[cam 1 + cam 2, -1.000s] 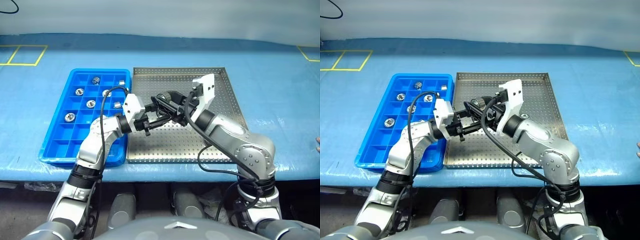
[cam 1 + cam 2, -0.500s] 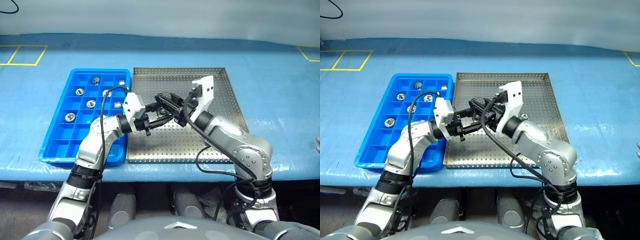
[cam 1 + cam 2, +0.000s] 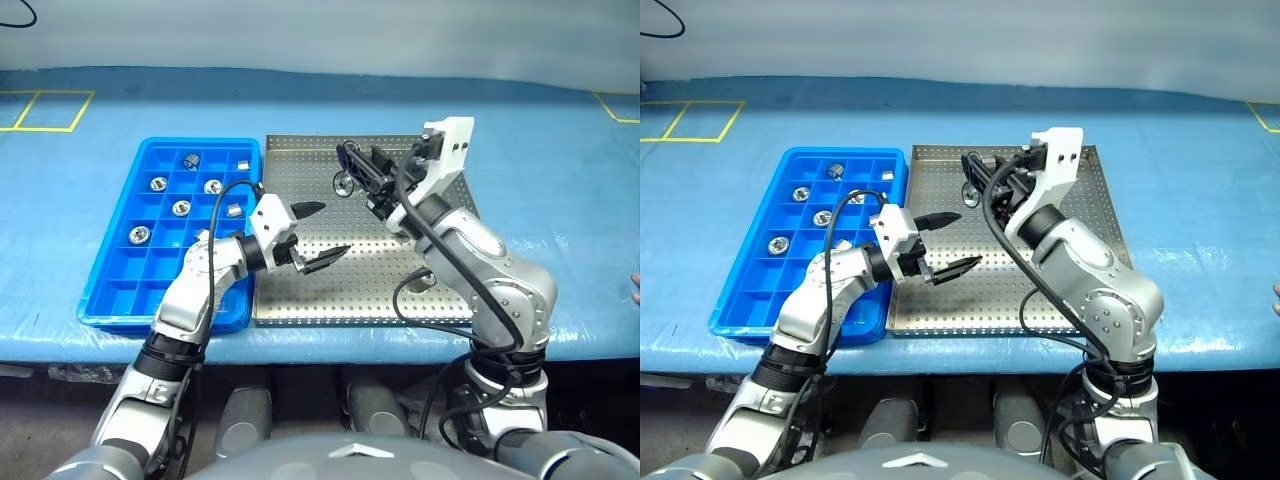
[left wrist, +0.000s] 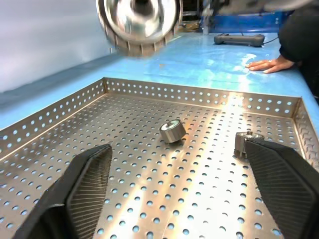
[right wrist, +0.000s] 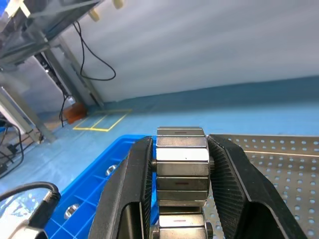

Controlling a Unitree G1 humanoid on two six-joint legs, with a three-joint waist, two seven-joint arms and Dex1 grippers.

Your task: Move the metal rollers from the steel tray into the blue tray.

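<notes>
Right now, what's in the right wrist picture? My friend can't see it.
The right gripper is shut on a shiny metal roller, gripped between its two black fingers. Behind it are the blue tray and the holey steel tray.

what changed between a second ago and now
The left claw let go and opened wide. The right claw, shut on a metal roller, lifted it away toward the far side of the steel tray. The rollers in the blue tray and both trays stayed put.
</notes>
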